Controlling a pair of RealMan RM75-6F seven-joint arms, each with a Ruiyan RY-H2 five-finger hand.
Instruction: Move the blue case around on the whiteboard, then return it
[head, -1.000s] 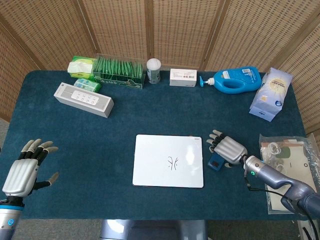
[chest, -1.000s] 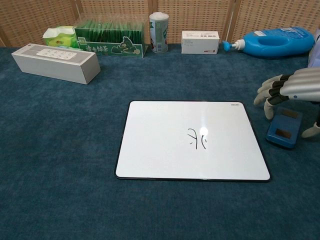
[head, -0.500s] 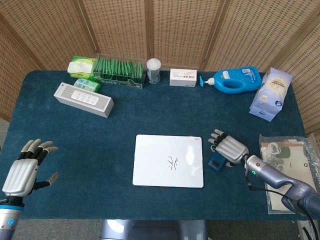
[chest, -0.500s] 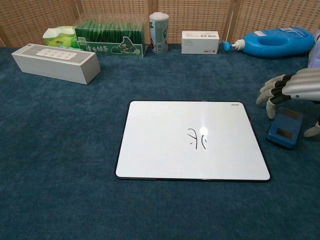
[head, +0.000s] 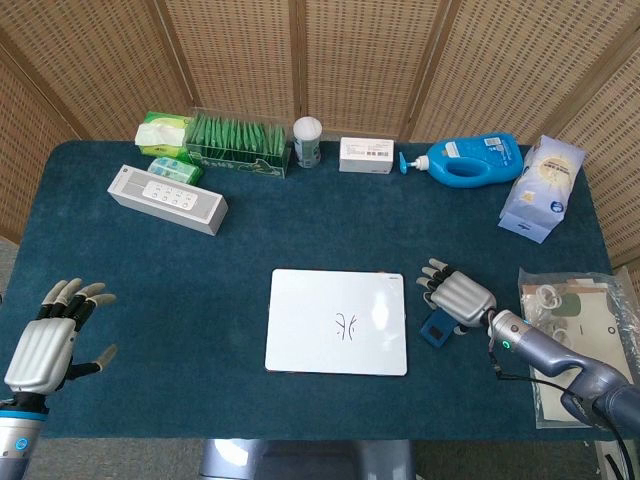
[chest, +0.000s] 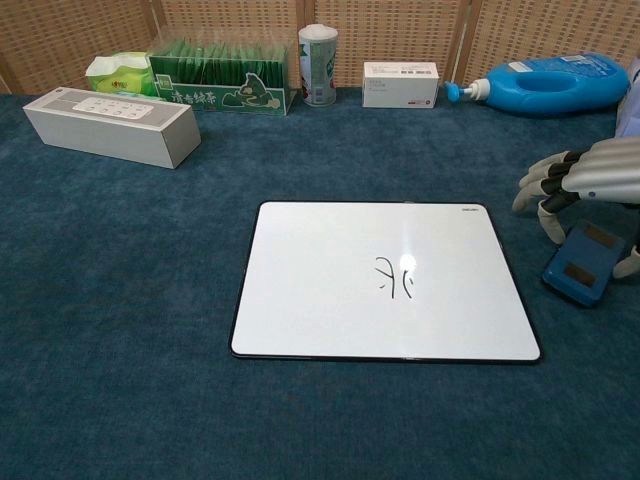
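- The right robot hand (head: 458, 297) hangs over the blue case (chest: 583, 262), fingers curled down at the case's far end and thumb at its right side; whether it actually grips the case cannot be told from either view.
- The left robot hand (head: 48, 338) is at the near left corner, back facing up, fingers spread and holding nothing.
- One blue case: a small flat rectangle with two darker patches on its top face, lying tilted on the surface (head: 240, 260) just beside the right edge of the whiteboard, not on it.
- One whiteboard (chest: 385, 280): white, thin dark rim, a small black scribble near its middle, flat on the blue cloth.
- Along the far edge, one of each: a white power strip box, a green tissue pack (head: 165, 131), a clear box of green sachets (head: 238, 142), a white-capped jar (head: 307, 140), a small white carton (head: 366, 155), a blue bottle lying on its side (head: 467, 160), and a pale blue bag (head: 542, 187).
- One clear plastic pouch (head: 575, 335) lies at the right edge, near the right arm.
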